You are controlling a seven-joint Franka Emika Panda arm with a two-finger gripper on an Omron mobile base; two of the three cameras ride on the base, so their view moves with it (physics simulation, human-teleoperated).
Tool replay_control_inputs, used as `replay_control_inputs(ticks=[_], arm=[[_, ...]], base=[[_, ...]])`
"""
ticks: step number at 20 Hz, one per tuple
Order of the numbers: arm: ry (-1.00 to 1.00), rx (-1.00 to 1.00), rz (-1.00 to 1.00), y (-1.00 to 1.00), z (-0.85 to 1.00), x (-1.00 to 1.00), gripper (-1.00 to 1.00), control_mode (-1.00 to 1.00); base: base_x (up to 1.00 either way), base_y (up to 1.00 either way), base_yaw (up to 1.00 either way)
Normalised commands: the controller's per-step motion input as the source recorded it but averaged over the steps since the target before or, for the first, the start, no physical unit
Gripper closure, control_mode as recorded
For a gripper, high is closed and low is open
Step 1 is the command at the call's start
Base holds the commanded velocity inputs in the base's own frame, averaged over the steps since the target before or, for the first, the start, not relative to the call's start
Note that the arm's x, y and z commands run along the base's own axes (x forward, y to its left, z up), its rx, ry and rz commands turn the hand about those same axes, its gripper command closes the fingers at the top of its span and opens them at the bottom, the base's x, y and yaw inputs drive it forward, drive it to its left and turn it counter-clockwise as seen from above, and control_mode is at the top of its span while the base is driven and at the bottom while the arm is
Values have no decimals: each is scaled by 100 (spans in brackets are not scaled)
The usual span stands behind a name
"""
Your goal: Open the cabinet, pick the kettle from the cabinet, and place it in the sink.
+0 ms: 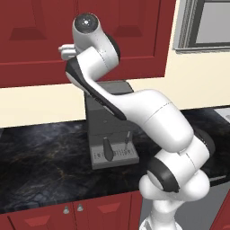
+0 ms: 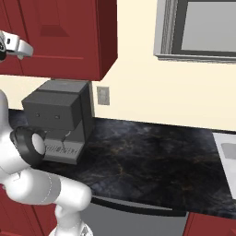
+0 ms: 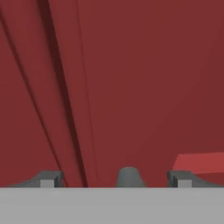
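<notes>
The cabinet [image 1: 134, 40] is a dark red wall cabinet above the counter, and its door [image 3: 144, 87] is shut close in front of the hand. My gripper [image 3: 116, 179] is open, one dark fingertip [image 3: 48, 178] on each side of the round grey knob [image 3: 129, 176], with no contact visible. The white hand [image 1: 66, 50] is raised against the door front, also seen from the other side [image 2: 20, 47]. The kettle is hidden. A pale edge of the sink [image 2: 227, 154] shows at the far right of the counter.
A dark grey coffee machine [image 1: 110, 134] [image 2: 57, 117] stands on the black marble counter [image 2: 147, 152] just below the hand. A window [image 2: 203, 27] and a wall outlet [image 2: 103, 95] lie to the right. Low red cabinets [image 1: 72, 213] run under the counter.
</notes>
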Motion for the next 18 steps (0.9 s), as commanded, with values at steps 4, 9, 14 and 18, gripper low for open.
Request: replay_control_inputs(ticks=[4, 9, 14, 18], arm=[[0, 4, 0, 0, -5, 6, -100, -100], [0, 4, 0, -3, -7, 0, -100, -100], [0, 4, 0, -5, -8, 0, -100, -100], [0, 5, 0, -4, -8, 0, -100, -100]], base=[[0, 0, 0], [0, 0, 0], [0, 0, 0], [0, 0, 0]])
